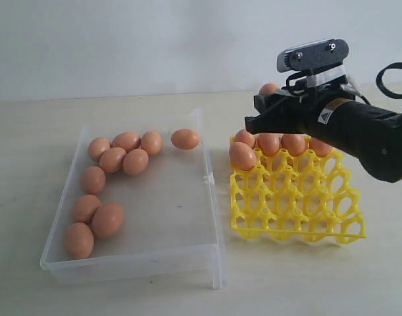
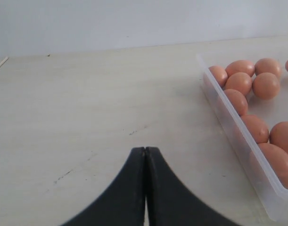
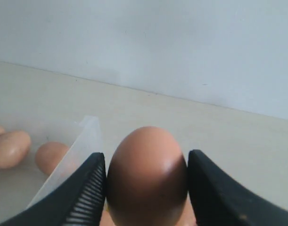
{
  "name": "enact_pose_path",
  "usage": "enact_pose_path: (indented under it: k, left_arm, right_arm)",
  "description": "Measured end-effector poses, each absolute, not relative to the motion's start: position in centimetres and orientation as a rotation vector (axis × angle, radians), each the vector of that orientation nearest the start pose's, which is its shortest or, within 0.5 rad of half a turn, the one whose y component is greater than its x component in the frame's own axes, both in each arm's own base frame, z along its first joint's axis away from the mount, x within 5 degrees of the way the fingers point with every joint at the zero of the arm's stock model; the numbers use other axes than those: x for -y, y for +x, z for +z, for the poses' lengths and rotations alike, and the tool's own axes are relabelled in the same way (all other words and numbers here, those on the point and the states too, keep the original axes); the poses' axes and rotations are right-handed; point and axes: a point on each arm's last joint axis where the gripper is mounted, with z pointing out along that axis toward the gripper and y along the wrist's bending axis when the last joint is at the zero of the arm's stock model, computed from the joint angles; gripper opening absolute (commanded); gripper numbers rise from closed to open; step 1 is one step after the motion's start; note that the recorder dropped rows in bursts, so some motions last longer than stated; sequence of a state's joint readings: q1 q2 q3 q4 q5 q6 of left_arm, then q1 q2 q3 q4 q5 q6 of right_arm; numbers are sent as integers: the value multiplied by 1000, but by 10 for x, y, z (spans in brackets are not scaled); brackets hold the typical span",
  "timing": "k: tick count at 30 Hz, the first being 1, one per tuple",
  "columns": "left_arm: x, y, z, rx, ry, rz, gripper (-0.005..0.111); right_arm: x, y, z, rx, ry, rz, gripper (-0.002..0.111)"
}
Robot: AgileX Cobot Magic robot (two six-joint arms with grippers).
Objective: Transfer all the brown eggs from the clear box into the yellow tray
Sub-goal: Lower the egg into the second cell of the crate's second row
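The right arm [image 1: 375,138] reaches in from the right, wrist roughly level and pointing left. The right gripper [image 3: 146,181] is clamped on one brown egg [image 3: 144,155] between its black fingers. The left gripper [image 2: 145,150] is held well above the table, fingers pressed together, empty.

the eggs [image 1: 112,160] are an even orange-brown, unspeckled. the box [image 1: 131,266] is colourless and see-through. the tray [image 1: 299,197] is bright yellow, an open lattice. the left hand [image 2: 145,160] is plain black; the right hand [image 3: 146,174] is black with fine ribbing on one pad. the table [image 1: 319,276] is pale beige with faint dark scuffs. the wall [image 1: 122,46] looks whitish-grey, perhaps tinted by the light.
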State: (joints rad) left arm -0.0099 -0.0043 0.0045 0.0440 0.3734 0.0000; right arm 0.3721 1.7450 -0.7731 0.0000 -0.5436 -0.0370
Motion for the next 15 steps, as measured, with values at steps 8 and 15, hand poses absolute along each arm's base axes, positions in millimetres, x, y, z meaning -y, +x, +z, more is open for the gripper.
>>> enact_pose_path:
  k: [8,15]
  left_arm:
    - [-1,53,178,-1857,36,36,0]
    - [-1,53,178,-1857,36,36,0]
  right_arm:
    - [-125,321,146,-1913,-389,226,0]
    - [-123,317,134,-1877,-391,222,0]
